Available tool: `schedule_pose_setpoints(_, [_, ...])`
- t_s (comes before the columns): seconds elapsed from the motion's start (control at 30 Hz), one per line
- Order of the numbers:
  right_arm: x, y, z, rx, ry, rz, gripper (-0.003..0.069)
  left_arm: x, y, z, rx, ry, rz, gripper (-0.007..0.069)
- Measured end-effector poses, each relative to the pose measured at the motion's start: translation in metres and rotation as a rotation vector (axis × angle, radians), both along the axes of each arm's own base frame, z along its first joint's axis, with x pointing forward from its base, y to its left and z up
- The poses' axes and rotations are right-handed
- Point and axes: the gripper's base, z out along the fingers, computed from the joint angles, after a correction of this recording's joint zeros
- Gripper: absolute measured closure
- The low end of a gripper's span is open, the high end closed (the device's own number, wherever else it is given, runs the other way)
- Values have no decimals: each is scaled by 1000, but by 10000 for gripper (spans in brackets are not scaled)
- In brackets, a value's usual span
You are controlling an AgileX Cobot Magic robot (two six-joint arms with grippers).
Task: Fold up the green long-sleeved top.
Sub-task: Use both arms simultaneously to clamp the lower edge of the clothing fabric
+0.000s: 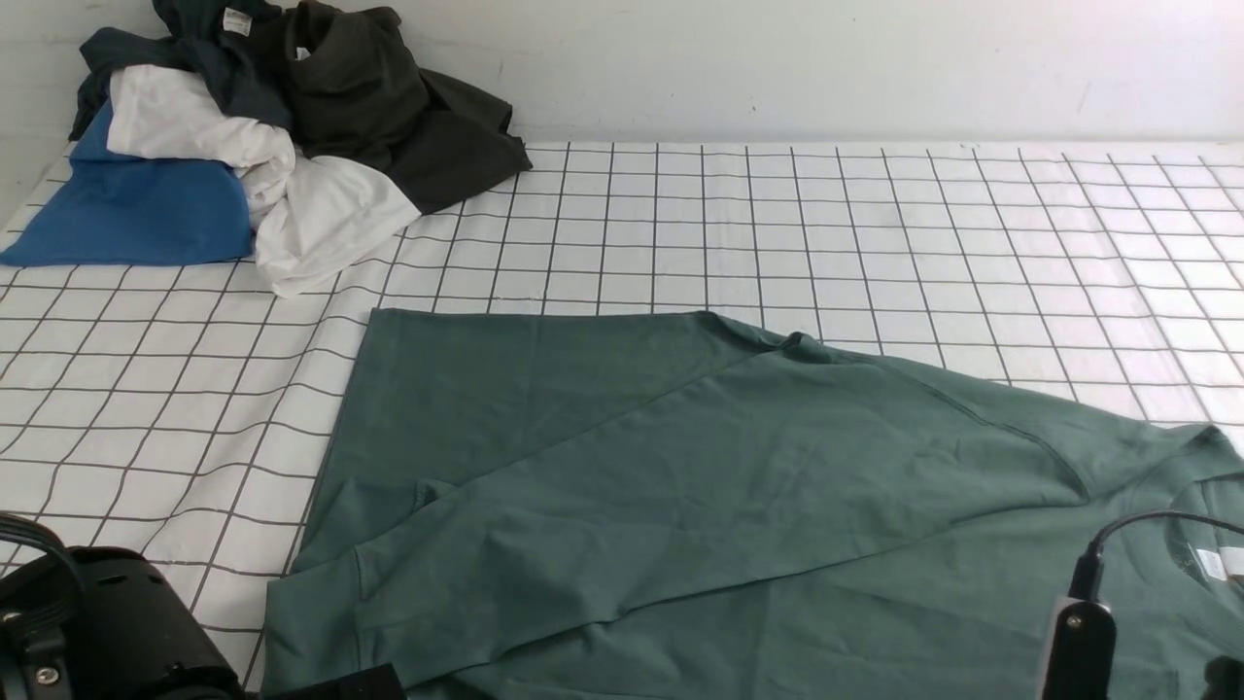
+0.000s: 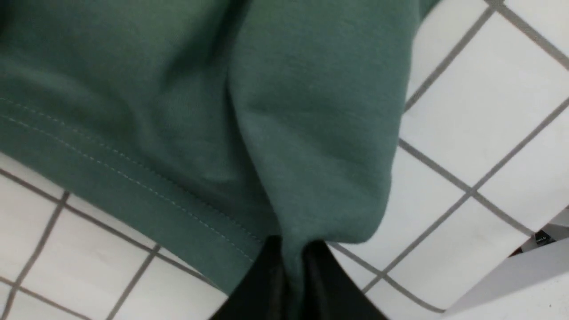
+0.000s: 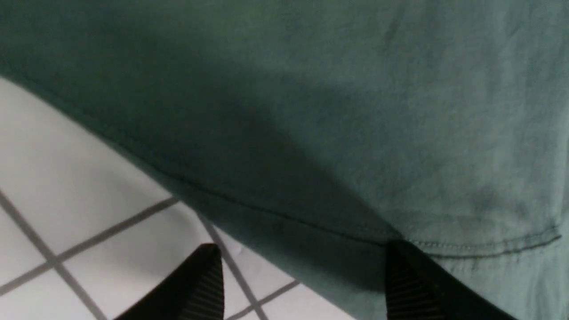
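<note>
Sage-green top [image 1: 680, 467] lies flat (sleeve crossed); left gripper [image 2: 292, 260] pinches it, right gripper [image 3: 302, 249] released.

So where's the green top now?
Front view: the green long-sleeved top lies across the near centre and right of the checked sheet; the clothes pile is far left.

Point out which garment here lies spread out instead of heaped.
The green long-sleeved top, spread across the near checked sheet. The blue garment, white garment and dark garment are bunched in a far-left pile.
</note>
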Motion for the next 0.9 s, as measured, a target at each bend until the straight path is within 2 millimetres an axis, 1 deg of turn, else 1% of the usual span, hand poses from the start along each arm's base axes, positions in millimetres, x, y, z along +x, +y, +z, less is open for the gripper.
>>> schedule_pose_setpoints(0.03, [1,1,-3,-15,14,4,201,0,0,0,0,0,0,619])
schedule_pose_setpoints(0.13, [5,3,-3,-27,10,15,211,0,0,0,0,0,0,619])
schedule_pose_setpoints(0.23, [8,4,-3,-29,1,28,269,0,0,0,0,0,0,619])
schedule_pose_setpoints(0.3, [10,6,-3,-21,-10,38,337,0,0,0,0,0,0,619])
schedule_pose_setpoints(0.4, [11,6,-3,-24,-10,39,477,0,0,0,3,3,0,619])
schedule_pose_setpoints(0.43, [11,7,-2,-23,-11,39,487,0,0,0,3,2,-1,619])
schedule_pose_setpoints(0.5, [12,6,3,-33,-16,34,609,0,2,2,28,11,-7,619])
schedule_pose_setpoints(0.53, [13,6,7,-35,-25,33,635,1,2,5,40,13,-8,619])
schedule_pose_setpoints(0.6, [15,7,14,-39,-37,31,650,3,1,10,48,11,-6,619])
schedule_pose_setpoints(0.67, [22,10,34,-41,-75,26,655,13,-1,24,55,-11,7,619])
schedule_pose_setpoints(0.73, [26,11,45,-52,-86,29,655,24,-2,37,44,-45,24,619])
schedule_pose_setpoints(0.77, [31,13,56,-56,-100,35,655,33,-1,47,29,-75,42,619])
schedule_pose_setpoints(0.8, [34,13,60,-54,-108,35,655,38,0,52,19,-92,59,619])
schedule_pose_setpoints(0.83, [41,14,69,-41,-129,38,655,48,2,63,-2,-129,75,617])
schedule_pose_setpoints(0.9, [53,12,83,-23,-164,22,655,63,8,78,-32,-180,110,613])
